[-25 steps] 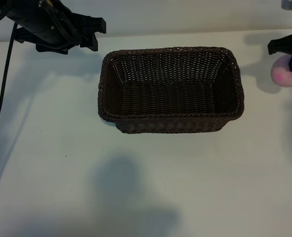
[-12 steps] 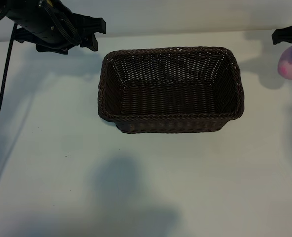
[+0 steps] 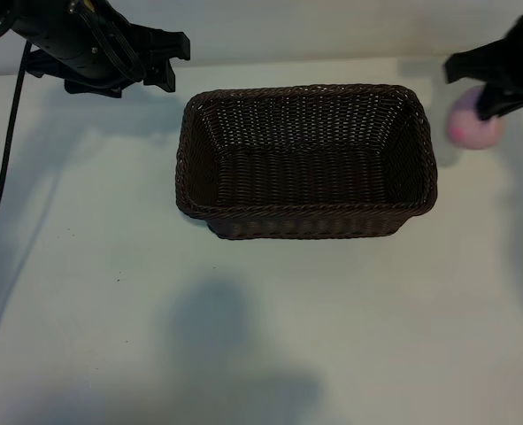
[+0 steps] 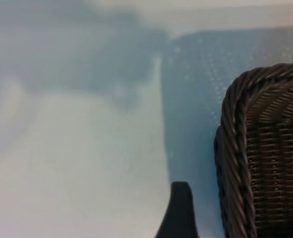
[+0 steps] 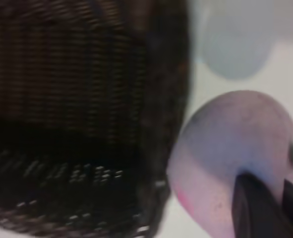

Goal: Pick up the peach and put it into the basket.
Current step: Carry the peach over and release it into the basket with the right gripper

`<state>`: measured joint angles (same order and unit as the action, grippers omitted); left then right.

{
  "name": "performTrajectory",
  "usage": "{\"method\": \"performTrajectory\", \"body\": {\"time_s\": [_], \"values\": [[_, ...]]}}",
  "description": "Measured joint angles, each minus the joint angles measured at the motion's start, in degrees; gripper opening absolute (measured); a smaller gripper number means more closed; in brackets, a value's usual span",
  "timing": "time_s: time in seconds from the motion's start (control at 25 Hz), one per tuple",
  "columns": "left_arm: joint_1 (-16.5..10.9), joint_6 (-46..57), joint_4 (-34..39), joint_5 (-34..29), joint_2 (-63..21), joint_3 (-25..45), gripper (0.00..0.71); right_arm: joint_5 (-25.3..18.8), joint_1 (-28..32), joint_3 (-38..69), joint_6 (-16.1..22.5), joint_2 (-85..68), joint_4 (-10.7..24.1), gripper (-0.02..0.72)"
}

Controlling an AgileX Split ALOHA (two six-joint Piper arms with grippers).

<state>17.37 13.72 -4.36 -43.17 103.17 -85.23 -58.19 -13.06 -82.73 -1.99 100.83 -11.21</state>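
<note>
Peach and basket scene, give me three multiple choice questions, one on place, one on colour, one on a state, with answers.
1. Where is the peach?
A. inside the basket
B. beside the basket's right end, outside it
C. by the left gripper

2. What colour is the basket?
A. dark brown
B. white
C. green

3. How is the right gripper?
A. open and holding nothing
B. shut on the peach
C. shut on the basket rim

Answers: 1 B, the exterior view shows the peach past the rim; 2 A, dark wicker; 3 B, a finger presses the fruit.
</note>
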Motion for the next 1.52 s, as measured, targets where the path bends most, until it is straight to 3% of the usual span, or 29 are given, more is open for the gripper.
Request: {"method": "performTrajectory", "body": {"time_s": [0.24, 0.56, 0.88, 1.24, 1.36, 1.52], "values": [[0.0, 0.0, 0.0, 0.0, 0.0, 0.0, 0.585, 1.06, -6.89, 0.0, 0.67, 0.0, -0.69, 0.039], [0.0, 0.0, 0.0, 0.0, 0.0, 0.0, 0.585, 6.11, -14.38, 0.0, 1.3, 0.0, -1.53, 0.039], [0.0, 0.0, 0.0, 0.05, 0.0, 0.0, 0.585, 13.59, -18.26, -0.11, 1.06, 2.46, -2.07, 0.039], [0.0, 0.0, 0.0, 0.2, 0.0, 0.0, 0.585, 15.65, -20.74, -0.17, -0.72, 10.34, -2.35, 0.048], [0.0, 0.0, 0.0, 0.27, 0.0, 0.0, 0.585, 15.94, -20.74, -0.17, -0.91, 10.77, -2.35, 0.079], [0.0, 0.0, 0.0, 0.37, 0.0, 0.0, 0.585, 16.41, -20.74, -0.22, -0.91, 10.77, -2.4, 0.211]]}}
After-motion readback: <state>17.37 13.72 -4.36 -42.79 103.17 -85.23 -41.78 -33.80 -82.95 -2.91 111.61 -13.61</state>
